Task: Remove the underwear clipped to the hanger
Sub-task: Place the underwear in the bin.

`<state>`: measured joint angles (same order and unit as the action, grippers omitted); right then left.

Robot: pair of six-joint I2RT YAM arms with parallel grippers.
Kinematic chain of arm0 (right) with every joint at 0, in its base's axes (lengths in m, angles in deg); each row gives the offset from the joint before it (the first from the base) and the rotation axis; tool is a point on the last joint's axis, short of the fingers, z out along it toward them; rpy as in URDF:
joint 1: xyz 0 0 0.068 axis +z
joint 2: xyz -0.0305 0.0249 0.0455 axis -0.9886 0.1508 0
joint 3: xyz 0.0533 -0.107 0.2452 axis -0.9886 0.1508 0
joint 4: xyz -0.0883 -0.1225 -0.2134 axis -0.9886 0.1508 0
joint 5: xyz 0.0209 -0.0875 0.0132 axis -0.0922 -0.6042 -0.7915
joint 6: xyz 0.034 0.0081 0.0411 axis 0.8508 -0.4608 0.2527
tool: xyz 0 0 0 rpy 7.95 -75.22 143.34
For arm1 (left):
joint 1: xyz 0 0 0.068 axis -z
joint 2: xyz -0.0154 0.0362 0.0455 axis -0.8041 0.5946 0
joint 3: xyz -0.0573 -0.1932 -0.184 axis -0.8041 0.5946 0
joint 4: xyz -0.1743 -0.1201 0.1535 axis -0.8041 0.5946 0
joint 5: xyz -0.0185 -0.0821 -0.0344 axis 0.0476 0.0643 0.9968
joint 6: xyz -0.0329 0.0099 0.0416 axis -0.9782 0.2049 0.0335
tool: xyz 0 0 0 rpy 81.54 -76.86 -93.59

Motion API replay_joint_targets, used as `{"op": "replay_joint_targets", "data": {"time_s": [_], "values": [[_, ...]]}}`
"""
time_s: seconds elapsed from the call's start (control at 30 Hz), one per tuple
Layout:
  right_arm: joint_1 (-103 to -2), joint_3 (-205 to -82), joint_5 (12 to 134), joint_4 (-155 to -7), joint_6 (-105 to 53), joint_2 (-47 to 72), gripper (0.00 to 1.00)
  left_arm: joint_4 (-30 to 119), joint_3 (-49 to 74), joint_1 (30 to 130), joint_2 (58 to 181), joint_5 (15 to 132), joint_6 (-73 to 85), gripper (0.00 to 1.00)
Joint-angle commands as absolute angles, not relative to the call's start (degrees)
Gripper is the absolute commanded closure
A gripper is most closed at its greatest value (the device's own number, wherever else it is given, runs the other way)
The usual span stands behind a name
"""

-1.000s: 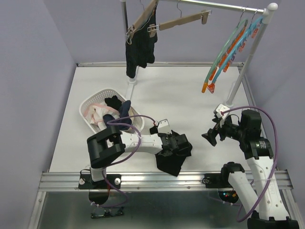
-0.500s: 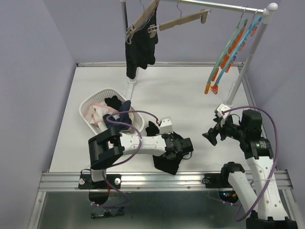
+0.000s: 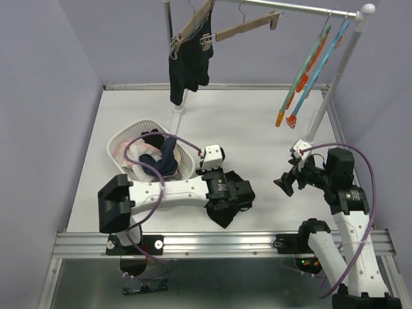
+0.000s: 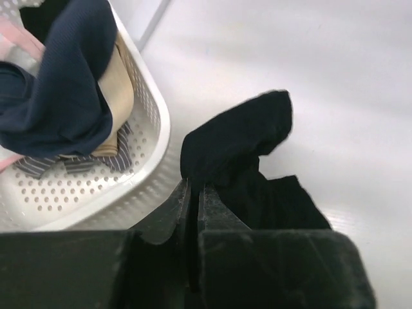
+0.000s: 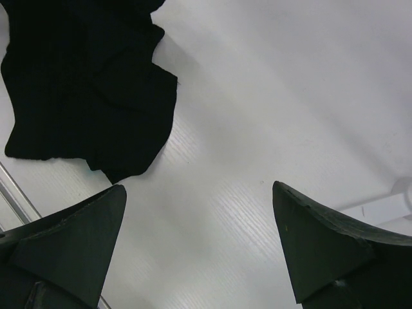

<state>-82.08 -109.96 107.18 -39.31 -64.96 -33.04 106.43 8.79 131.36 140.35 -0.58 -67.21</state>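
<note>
Two black pairs matter. One pair, the shorts (image 3: 222, 217), hangs over the table (image 3: 270, 122) near its front edge, about mid-width, just right of the basket (image 3: 119, 138). The left gripper (image 4: 194, 193) is lifting them, jaws pinched together on a thin fold. The hung pair (image 3: 188, 67) is clipped to the hanger (image 3: 191, 24) over the back-left corner. The small pieces (image 3: 145, 158) (navy, pink-white, striped) are in the basket.

Risks, my read:
- The fold is thin and most of the cloth hangs free, so it could slip out on the lift.
- Trailing cloth may catch the basket rim and drag or tip it.
- The left arm's cable (image 3: 168, 137) loops over the basket and could snag if the arm swings left.
- A drop near the front edge could send the shorts off the table.

Room: the basket is tight on the left and the front edge is close. There's bare table to the right, up to the right gripper (image 5: 198, 187), whose jaws are spread wide, holding nothing, well apart from the shorts. The middle is bare back toward the rail (image 3: 290, 8).
</note>
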Motion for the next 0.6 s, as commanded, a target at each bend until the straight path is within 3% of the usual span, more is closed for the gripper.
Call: {"op": "replay_joint_targets", "data": {"time_s": [0.0, 0.23, 0.33, 0.37, 0.47, 0.57], "values": [[-82.56, -109.10, 107.24, -41.72, -65.36, -33.55, 0.00, 110.80, 8.74, 129.99, 130.49, -10.20, -66.42, 1.00], [-82.56, -109.10, 107.41, -41.72, -65.36, -33.46, 0.00, 108.80, 12.87, 124.02, 116.61, -17.60, -58.30, 0.95], [-82.64, -109.01, 107.33, -41.72, -65.36, -33.29, 0.00, 89.17, 15.77, 116.23, 108.79, -15.24, -37.68, 0.95], [-82.64, -109.01, 107.50, -41.63, -65.45, -33.20, 0.00, 72.65, 19.61, 113.66, 103.72, -10.09, -20.62, 0.95], [-82.64, -109.01, 107.33, -41.72, -65.54, -33.02, 0.00, 44.21, 29.97, 105.57, 93.09, 2.47, 3.47, 0.98], [-82.64, -109.01, 107.06, -41.72, -65.54, -32.76, 0.00, 43.28, 28.71, 96.17, 92.07, 6.47, 5.31, 1.00]]}}
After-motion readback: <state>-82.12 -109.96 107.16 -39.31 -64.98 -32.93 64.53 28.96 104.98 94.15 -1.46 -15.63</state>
